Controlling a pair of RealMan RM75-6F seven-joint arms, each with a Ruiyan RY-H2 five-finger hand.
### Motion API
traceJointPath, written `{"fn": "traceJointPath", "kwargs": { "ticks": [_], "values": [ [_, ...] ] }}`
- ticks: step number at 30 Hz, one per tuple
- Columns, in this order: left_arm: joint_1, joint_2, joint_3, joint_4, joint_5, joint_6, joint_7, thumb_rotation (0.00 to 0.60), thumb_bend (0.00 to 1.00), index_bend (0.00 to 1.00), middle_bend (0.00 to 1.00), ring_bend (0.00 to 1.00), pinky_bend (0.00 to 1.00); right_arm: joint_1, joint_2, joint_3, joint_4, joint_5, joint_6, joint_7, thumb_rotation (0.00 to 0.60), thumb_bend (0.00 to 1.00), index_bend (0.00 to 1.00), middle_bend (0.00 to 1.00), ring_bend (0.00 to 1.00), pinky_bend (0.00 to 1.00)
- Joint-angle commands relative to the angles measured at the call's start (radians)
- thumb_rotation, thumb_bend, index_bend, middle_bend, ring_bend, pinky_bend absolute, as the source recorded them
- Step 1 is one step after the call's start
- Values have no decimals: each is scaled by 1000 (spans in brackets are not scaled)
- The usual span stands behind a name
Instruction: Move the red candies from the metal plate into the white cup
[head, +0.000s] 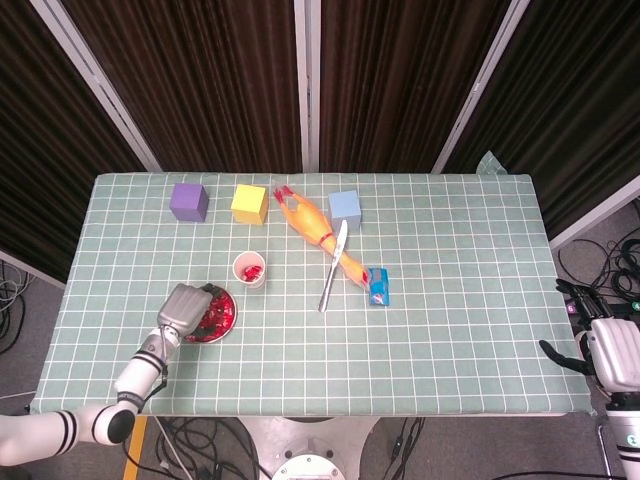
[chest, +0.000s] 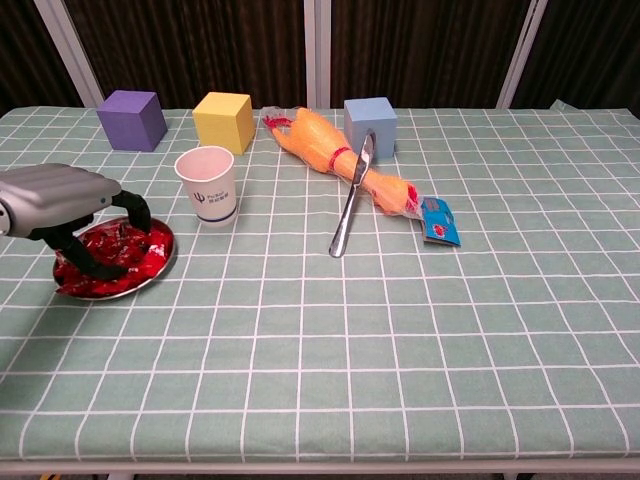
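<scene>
A rectangular table covered in a pale green checked cloth (head: 450, 300) fills both views, with dark curtains (head: 220, 70) hanging behind its far edge. The robot's left arm (head: 120, 385) reaches in from the near left, and its grey left hand (chest: 60, 200) is lowered over the small round metal plate (chest: 160, 262), fingers (chest: 135, 213) curled downward so the dark tips dip among the red wrapped candies (chest: 125, 250) heaped there. Whether any candy is actually pinched between the fingers cannot be told from either view.

The right hand (head: 610, 350) hangs off the table's right edge near the near corner, with its dark fingers spread apart and nothing in them (it appears only in the head view).

An orange rubber chicken toy (chest: 330, 150) lies diagonally across the middle far part of the table, and a long silver table knife (chest: 350, 200) rests across it, handle toward the near side. Along the far row stand three foam cubes: a purple cube (chest: 130, 118) at the left, a yellow cube (chest: 222, 120) next, and a light blue cube (chest: 370, 125) just beyond the chicken.

The white paper cup (chest: 208, 185) stands upright just right of and beyond the plate, close to it; the head view shows a few red candies already inside it. A small blue packet (chest: 440, 222) lies at the chicken's near right end.
</scene>
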Motion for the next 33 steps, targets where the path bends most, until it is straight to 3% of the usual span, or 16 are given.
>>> {"fn": "traceJointPath", "kwargs": {
  "ticks": [1, 4, 6, 14, 25, 33],
  "values": [
    [0, -16, 3, 21, 2, 6, 9, 508, 266, 392, 401, 932, 1000, -1, 1, -1, 0, 0, 0, 0, 600, 117, 134, 221, 165, 468],
    [2, -34, 8, 51, 6, 18, 29, 582, 272, 430, 444, 935, 1000, 0, 1, -1, 0, 1, -1, 2, 600, 117, 134, 221, 165, 471],
    [4, -41, 9, 65, 9, 23, 39, 598, 279, 457, 467, 935, 1000, 0, 2, 0, 0, 2, -3, 3, 600, 117, 134, 222, 164, 473],
    [12, -54, 11, 91, 56, 33, 7, 600, 318, 571, 604, 948, 1000, 5, 1, 0, 1, 1, -8, 6, 600, 117, 134, 227, 171, 482],
    [28, -61, 6, 130, 189, 62, -134, 600, 496, 735, 769, 993, 1000, 3, 4, 0, 2, 0, -5, 12, 600, 115, 133, 229, 171, 489],
    [27, 9, -33, 53, 240, 89, -206, 600, 533, 756, 796, 1000, 1000, 4, 2, -1, 8, -2, -5, 19, 600, 116, 134, 232, 179, 498]
  ]
}}
